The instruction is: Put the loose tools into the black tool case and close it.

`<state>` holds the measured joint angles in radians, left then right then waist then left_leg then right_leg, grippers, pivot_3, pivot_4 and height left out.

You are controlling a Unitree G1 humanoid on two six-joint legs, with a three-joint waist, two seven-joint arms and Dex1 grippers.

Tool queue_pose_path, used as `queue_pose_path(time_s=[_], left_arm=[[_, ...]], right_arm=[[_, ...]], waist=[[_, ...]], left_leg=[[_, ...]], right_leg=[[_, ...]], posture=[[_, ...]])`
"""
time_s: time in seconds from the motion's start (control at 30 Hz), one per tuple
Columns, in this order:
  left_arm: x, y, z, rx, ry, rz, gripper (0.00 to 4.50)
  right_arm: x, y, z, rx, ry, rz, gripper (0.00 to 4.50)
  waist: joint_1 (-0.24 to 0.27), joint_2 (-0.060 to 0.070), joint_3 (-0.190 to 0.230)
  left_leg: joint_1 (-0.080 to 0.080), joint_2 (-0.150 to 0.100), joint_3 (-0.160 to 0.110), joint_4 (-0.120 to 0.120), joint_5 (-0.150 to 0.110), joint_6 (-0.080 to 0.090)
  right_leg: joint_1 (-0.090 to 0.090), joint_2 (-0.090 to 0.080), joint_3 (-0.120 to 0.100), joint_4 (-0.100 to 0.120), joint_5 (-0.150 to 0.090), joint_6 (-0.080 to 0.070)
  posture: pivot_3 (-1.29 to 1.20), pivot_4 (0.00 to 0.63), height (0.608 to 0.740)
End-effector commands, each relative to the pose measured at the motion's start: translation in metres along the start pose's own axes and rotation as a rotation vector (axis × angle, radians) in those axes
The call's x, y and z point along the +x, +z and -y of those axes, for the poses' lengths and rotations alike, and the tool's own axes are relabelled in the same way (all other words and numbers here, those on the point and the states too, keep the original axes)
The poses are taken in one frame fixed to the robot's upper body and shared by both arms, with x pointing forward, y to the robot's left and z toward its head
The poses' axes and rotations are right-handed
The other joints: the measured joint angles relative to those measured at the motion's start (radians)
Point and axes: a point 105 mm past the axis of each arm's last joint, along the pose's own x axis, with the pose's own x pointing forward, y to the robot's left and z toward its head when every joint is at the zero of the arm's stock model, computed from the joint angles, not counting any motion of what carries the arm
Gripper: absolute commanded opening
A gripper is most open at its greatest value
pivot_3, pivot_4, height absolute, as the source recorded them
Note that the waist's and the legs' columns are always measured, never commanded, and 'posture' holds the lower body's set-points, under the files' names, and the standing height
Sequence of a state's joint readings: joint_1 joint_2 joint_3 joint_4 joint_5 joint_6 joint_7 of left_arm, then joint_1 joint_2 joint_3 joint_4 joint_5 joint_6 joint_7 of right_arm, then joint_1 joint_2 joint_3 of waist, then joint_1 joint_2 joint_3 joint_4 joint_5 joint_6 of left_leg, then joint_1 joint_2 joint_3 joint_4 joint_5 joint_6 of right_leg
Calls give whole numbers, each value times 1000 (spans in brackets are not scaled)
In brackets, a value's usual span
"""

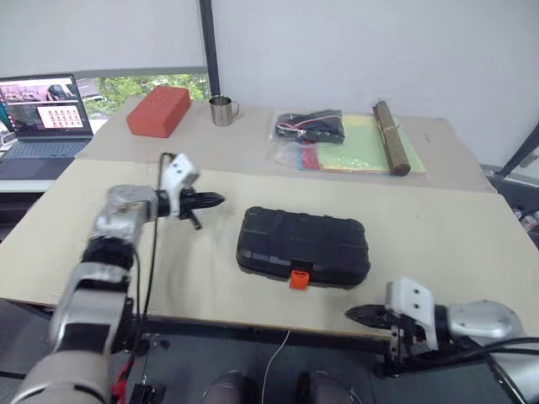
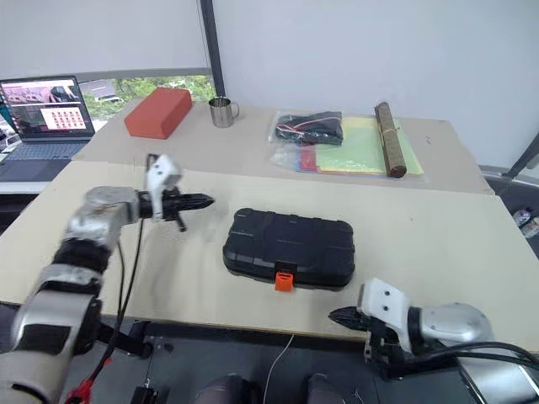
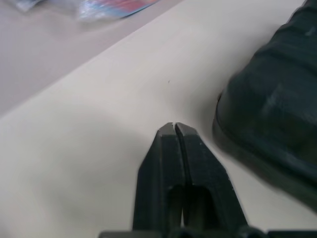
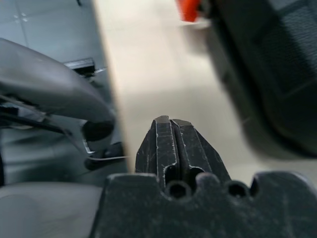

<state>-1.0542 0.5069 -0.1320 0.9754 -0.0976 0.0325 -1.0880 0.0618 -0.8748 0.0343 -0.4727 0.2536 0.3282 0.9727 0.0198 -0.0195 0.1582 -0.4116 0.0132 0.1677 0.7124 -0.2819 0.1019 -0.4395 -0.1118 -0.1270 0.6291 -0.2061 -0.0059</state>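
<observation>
Left eye view: a wide, pale table stretches in front of me. On it, near the front edge and roughly centred, lies the black tool case, closed flat, its ribbed lid up and its orange latch facing me. At the far side of the table sit a red brick-shaped block, a clear plastic bag holding a black bundle, a yellow-green sheet with a brown roll lying across it, and a small metal mug. An open laptop stands on a separate surface to the far left.

My left claw hangs above the table just to the left of the case, pointing toward it, its two black fingers pressed together and holding nothing. My right claw sits at the table's front edge, to the right of the latch, fingers also pressed together and empty. In my right wrist view the case and its latch lie just ahead of those closed fingertips.
</observation>
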Motion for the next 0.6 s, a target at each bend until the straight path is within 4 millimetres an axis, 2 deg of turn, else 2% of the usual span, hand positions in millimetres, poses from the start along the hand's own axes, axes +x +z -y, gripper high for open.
queue_pose_path(time_s=[0.03,0.17,0.27,0.37,0.5,0.6], left_arm=[[16,13,0,132,-2,-13,38],[29,3,20,235,-138,-92,38],[24,-14,46,225,-368,-159,38],[16,-21,57,194,-484,-175,38],[10,-3,50,137,-452,-62,38],[2,36,33,-51,-397,102,38]], right_arm=[[12,5,11,-47,-29,-2,0],[19,8,30,-60,-105,-12,0],[13,5,58,-42,-242,-30,0],[6,-2,71,-23,-320,-53,0],[-9,-4,65,49,-325,-22,0],[-21,10,45,126,-268,65,0]], waist=[[-9,0,0],[-20,0,1],[-26,-1,1],[-27,0,1],[-22,0,1],[-19,0,1]], left_leg=[[0,0,0,-1,0,0],[2,0,0,-2,0,-1],[3,1,0,-1,0,-1],[3,1,1,1,0,-1],[2,1,0,2,0,-1],[1,1,-3,2,0,-1]], right_leg=[[0,0,-1,0,-1,0],[0,0,1,0,-4,0],[0,-1,2,2,-4,0],[0,-3,3,3,-4,1],[-1,-6,3,3,-4,0],[-1,-5,1,4,-4,0]], posture=[[0,150,736],[0,150,736],[0,150,736],[0,150,736],[0,150,736],[0,150,736]])
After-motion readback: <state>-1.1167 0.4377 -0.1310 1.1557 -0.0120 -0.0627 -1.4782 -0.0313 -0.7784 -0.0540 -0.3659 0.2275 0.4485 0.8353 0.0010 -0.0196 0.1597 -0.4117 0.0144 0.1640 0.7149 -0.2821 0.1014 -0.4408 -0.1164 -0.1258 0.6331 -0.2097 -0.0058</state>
